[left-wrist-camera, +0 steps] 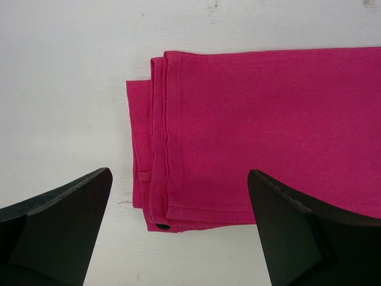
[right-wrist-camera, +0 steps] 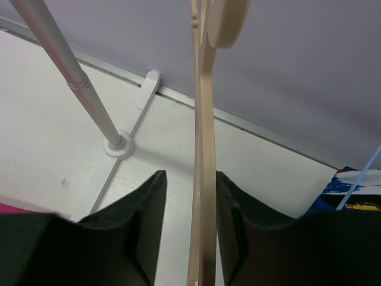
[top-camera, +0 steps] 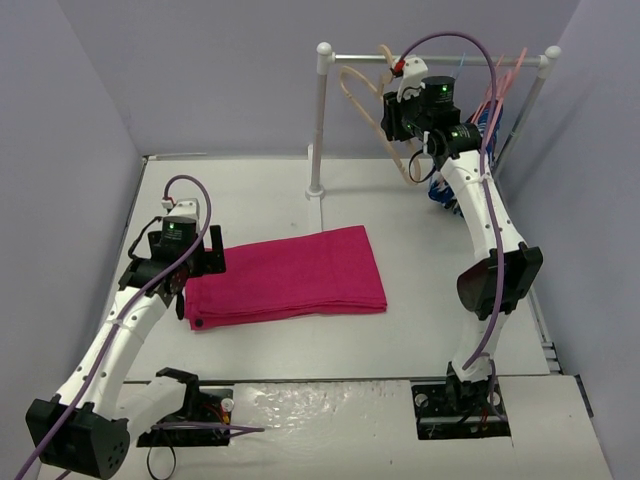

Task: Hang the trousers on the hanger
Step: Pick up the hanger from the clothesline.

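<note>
1. We see the trousers (top-camera: 290,275), folded into a flat magenta rectangle, lying on the white table (top-camera: 420,270) between the two arms and nearer the left one.
2. The left gripper (top-camera: 200,268) hangs over the left end of the trousers. In the left wrist view its fingers (left-wrist-camera: 65,220) are spread wide above the stacked hems, one over bare table and the other over the cloth. It grasps nothing.
3. The hanger (top-camera: 362,105), pale beige and thick, is up at the white rail (top-camera: 435,58) at the back of the table, with its hook near the rail's left half.
4. The right gripper (top-camera: 400,122) is raised to the hanger. In the right wrist view the hanger's edge (right-wrist-camera: 204,179) runs straight between the two dark fingers (right-wrist-camera: 143,220).
5. There we see a narrow gap on the left side of the wood, while the other finger sits against it or just beside it, so the jaws straddle the hanger unclamped.
6. A blue patterned garment (top-camera: 445,190) and salmon-pink hangers (top-camera: 505,80) hang at the rail's right end.
</note>
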Controlling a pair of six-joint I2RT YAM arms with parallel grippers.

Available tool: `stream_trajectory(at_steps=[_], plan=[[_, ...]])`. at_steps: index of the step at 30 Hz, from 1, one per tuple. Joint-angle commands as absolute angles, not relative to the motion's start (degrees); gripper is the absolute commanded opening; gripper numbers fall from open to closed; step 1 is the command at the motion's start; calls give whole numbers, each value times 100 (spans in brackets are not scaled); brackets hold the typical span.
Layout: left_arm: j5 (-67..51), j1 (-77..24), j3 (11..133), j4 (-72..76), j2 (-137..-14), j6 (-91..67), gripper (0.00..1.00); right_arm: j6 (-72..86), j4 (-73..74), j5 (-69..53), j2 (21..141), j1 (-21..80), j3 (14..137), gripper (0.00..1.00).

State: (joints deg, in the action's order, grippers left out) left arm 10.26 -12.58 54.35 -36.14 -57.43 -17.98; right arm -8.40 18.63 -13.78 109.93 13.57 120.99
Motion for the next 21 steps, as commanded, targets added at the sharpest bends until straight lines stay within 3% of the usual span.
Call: stream_trajectory(at_steps=[1,9,21], plan=[[972,-1218,5622,-3401,-5804,-1696,97,-809,1480,-1224,10811,1433,12287,28],[968,-1214,5615,-3393,-5833,-1679,97,-783,1452,-1076,10823,1458,12422,0],[954,-1213,5634,-3428,-5911,-1670,97,-730,1310,-734,10195,1591,12322,0]])
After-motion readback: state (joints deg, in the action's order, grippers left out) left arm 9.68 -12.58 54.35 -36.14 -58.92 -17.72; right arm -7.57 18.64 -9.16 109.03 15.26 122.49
